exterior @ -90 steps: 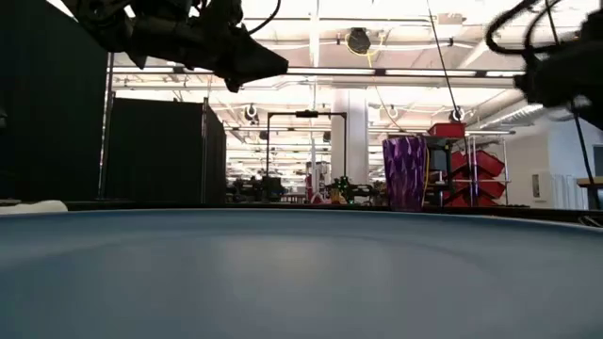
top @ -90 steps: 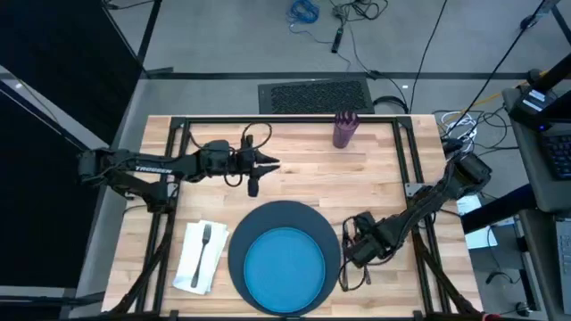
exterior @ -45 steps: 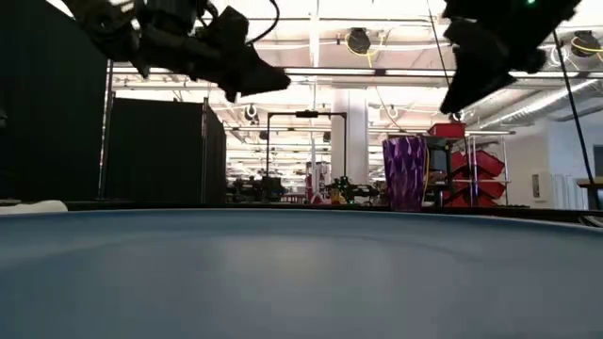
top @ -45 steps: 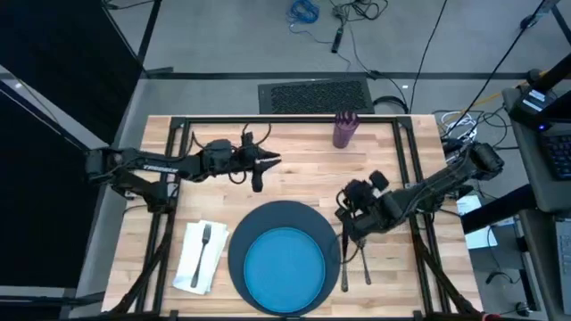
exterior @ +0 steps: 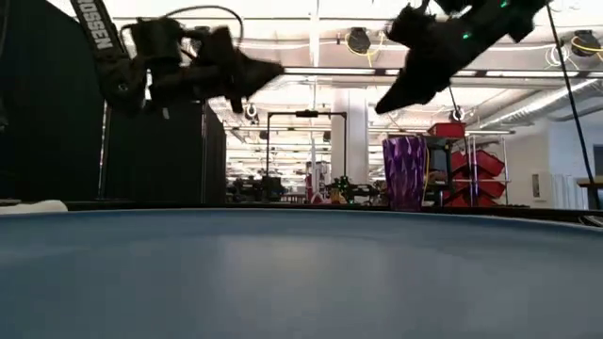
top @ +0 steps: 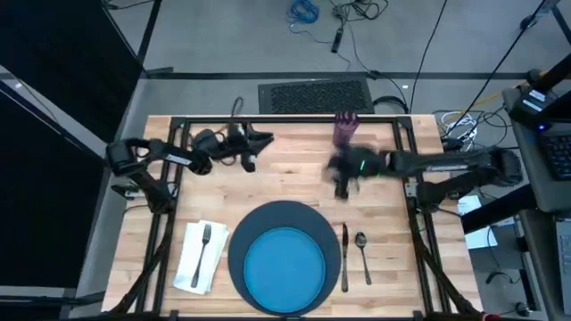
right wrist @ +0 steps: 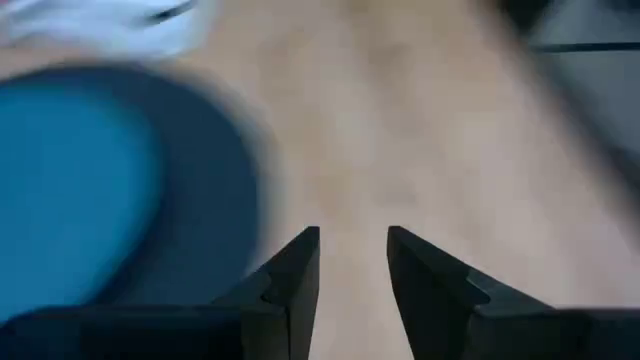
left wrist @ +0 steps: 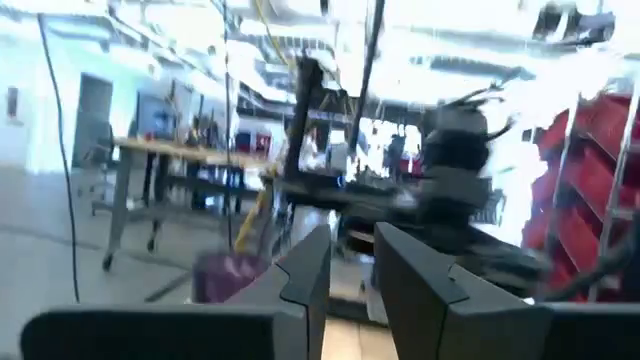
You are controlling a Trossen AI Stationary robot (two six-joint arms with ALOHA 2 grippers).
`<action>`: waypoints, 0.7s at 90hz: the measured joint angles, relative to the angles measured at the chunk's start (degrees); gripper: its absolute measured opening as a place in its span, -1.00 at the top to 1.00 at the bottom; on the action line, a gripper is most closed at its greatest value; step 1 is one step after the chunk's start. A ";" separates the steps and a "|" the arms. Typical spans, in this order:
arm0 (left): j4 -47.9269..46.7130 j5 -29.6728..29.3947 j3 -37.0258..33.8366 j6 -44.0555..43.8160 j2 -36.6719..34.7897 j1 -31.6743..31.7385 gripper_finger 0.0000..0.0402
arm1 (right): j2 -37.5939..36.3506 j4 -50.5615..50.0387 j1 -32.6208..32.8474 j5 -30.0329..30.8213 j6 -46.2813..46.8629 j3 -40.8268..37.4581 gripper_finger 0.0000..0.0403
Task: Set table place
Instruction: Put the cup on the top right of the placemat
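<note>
the blue plate (top: 285, 265) is sitting on the grey charger (top: 239, 241) at the bench's (top: 294, 178) near edge (knife (top: 344, 256) and spoon (top: 362, 253) beside it). the right end effector (top: 342, 187) is hovering near the purple cup (top: 345, 127), fingers slightly apart, empty; the left end effector (top: 270, 137) is hanging by the far edge, slightly apart.

Bare table (top: 294, 178) between both raised grippers; purple cup (top: 344, 129) just beyond the right gripper (top: 341, 181).

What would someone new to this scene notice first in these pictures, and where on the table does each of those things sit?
The bright blue plate on its dark grey charger stands out at the table's near edge, with napkin and fork on its left, knife and spoon on its right. Farther back, the right gripper hangs by the purple cup.
</note>
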 joint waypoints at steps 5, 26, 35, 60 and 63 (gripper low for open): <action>-0.52 0.26 0.02 -1.57 -1.80 3.09 0.66 | -3.59 -0.62 -7.05 -1.28 -1.45 -0.02 0.48; -1.04 0.38 3.85 -11.35 -2.66 12.12 0.66 | -10.73 9.11 -26.27 -1.56 3.85 0.11 0.48; -5.72 1.20 8.87 -11.60 -1.13 12.92 0.66 | -9.76 10.86 -28.33 -2.51 4.64 0.07 0.48; -29.09 7.27 27.20 -9.86 5.69 13.15 0.66 | 3.64 -0.09 -36.95 -2.22 5.33 9.85 0.47; -30.66 7.57 28.28 -9.74 6.33 13.13 0.66 | 5.30 -3.85 -38.05 -2.22 4.46 11.72 0.45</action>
